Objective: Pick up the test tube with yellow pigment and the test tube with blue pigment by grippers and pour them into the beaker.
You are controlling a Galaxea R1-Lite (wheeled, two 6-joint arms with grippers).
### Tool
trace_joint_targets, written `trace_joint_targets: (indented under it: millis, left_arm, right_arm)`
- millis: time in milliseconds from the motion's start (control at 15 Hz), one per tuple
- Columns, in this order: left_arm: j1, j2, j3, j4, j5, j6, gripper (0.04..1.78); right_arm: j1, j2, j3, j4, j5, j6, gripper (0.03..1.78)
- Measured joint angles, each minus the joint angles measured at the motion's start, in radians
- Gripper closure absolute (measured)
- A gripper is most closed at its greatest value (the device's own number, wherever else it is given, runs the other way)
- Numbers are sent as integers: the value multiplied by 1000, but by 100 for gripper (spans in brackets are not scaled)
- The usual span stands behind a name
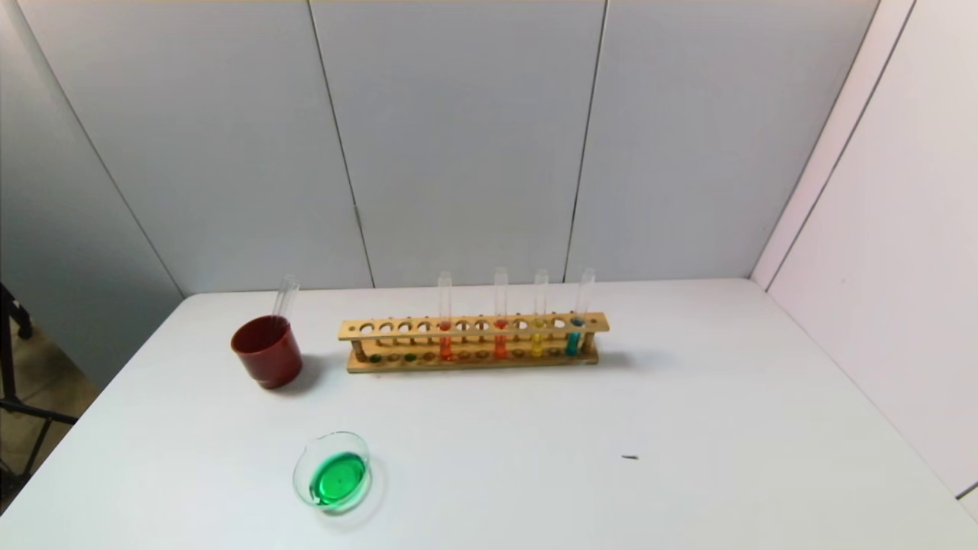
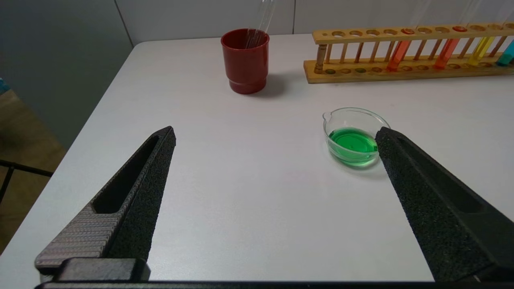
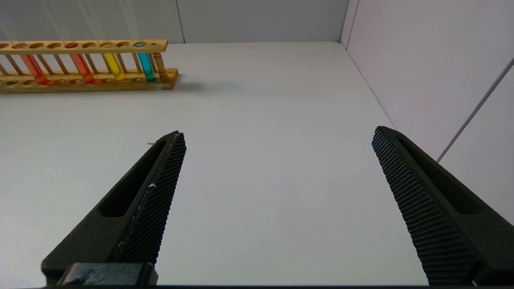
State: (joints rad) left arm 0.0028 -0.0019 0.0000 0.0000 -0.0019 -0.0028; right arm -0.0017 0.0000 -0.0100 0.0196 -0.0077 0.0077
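Left gripper (image 2: 275, 134) gapes wide, empty — beaker (image 2: 355, 136) beside one fingertip; right gripper (image 3: 278, 136) wide too — holding nothing.

Yellow-pigment test tube (image 1: 539, 321): you see a slim clear tube upright in the wooden rack (image 1: 474, 342), second slot from the rack's right end. Blue-pigment test tube (image 1: 578, 325): upright just beside it, in the end slot. Beaker (image 1: 333, 472): low clear glass, holding green liquid, near the table's front, well apart from the rack.
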Motion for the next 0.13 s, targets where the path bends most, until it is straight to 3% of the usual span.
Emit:
trace_joint_targets:
  millis: [133]
  left_arm:
    - [0, 0, 0, 0, 1, 0, 7]
  right_arm:
    - [0, 0, 1, 0, 0, 0, 11]
